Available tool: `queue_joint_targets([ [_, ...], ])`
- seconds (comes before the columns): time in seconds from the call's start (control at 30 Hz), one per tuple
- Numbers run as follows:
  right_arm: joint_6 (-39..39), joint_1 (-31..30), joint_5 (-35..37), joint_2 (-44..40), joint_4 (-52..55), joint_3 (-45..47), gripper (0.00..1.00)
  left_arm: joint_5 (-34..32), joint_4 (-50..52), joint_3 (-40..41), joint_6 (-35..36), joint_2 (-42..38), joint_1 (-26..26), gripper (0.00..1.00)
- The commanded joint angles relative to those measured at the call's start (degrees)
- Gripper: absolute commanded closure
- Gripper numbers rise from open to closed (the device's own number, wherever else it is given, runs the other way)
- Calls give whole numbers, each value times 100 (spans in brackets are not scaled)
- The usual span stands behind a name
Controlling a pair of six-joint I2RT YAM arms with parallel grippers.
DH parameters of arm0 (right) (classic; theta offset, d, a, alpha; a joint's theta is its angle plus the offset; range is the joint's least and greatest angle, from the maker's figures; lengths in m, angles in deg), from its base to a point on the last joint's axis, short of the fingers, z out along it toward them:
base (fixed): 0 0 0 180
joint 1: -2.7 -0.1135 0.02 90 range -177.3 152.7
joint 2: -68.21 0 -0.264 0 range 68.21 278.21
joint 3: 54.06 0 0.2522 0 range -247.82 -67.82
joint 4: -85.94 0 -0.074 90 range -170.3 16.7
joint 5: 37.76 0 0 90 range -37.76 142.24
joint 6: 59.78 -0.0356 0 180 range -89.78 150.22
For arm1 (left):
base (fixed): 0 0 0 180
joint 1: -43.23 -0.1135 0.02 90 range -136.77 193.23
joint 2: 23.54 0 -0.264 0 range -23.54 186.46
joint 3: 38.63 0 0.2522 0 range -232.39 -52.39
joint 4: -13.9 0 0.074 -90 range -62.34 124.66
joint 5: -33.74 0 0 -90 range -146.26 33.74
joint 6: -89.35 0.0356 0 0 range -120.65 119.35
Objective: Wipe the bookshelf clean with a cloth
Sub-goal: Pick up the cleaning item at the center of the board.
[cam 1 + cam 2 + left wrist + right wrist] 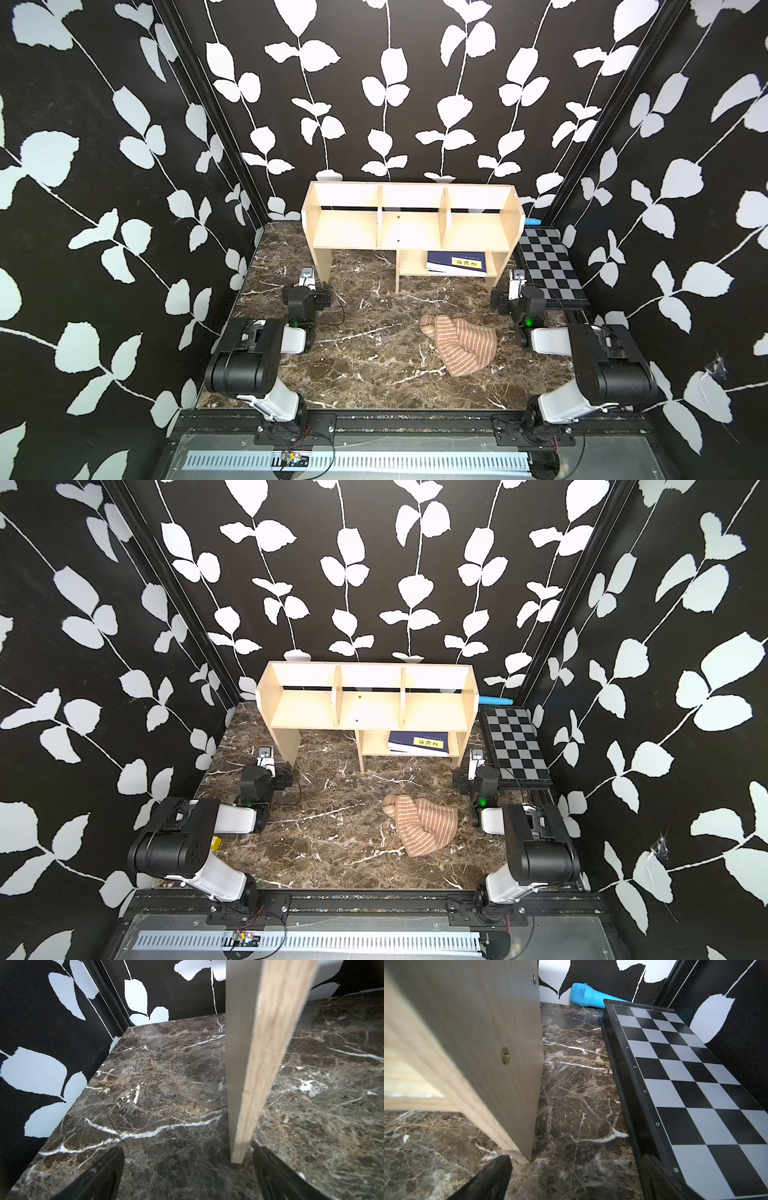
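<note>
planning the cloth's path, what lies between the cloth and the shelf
Nothing: only bare marble table runs from the cloth to the shelf front, seen in both top views.

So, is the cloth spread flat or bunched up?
Bunched: the cloth lies in a crumpled heap with overlapping folds on the table, not spread flat.

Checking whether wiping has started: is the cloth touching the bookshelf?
Apart. Both top views show the cloth lying on the table, bare marble separating it from the bookshelf.

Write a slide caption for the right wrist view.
A bookshelf, a chessboard and a blue microphone on a marble table.
</note>
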Motion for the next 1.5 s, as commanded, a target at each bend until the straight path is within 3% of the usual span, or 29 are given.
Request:
queue_joint_targets([
  [0.0, -66, -15, -12, -58, -201, -67, 1, -23, -16, -43, 18, -49, 12, 1],
  [0.53, -129, -15, 131, -133, -253, -64, 1, -4, 162, -68, -45, -165, -23, 2],
  [0.57, -208, -15, 324, -378, 234, -158, 1, -213, 389, -129, -72, -266, -15, 1],
  [0.7, -1191, -15, 1105, -1696, 3977, -1529, 1, -1058, 3337, -1193, -361, -1317, -14, 2],
  [0.77, -1930, -15, 1425, -1794, 4472, -1625, 1, -1618, 4657, -1723, -879, -1544, -15, 4],
  [0.8, -2855, 30, 1876, -1768, 4951, -1618, 0, -1652, 5327, -1976, -1110, -1605, -14, 10],
  [0.83, -3387, 205, 1631, -1736, 5578, -1785, 0, -1635, 5783, -2136, -1343, -1638, -14, 15],
  [0.87, -3410, 348, 958, -1678, 5886, -1919, 2, -1563, 6215, -2257, -1630, -1677, 5, 19],
  [0.9, -3481, 290, 764, -1662, 6289, -2040, 5, -1409, 6629, -2347, -1949, -1725, 50, 20],
  [1.03, -4023, -582, 1672, -2151, 7385, -1968, 2, -1413, 7715, -2570, -2782, -2022, 577, 22],
  [1.1, -4256, -935, 1740, -2427, 7769, -1876, 1, -1243, 7926, -2473, -3054, -2314, 758, 24],
  [1.33, -5784, -3362, 2802, -3353, 9296, -1698, 0, -1368, 8439, -1703, -3895, -3473, 1644, 26],
  [1.47, -6270, -4615, 2807, -2709, 9177, -1930, 0, -1459, 8320, -1276, -4287, -3710, 2423, 27],
])
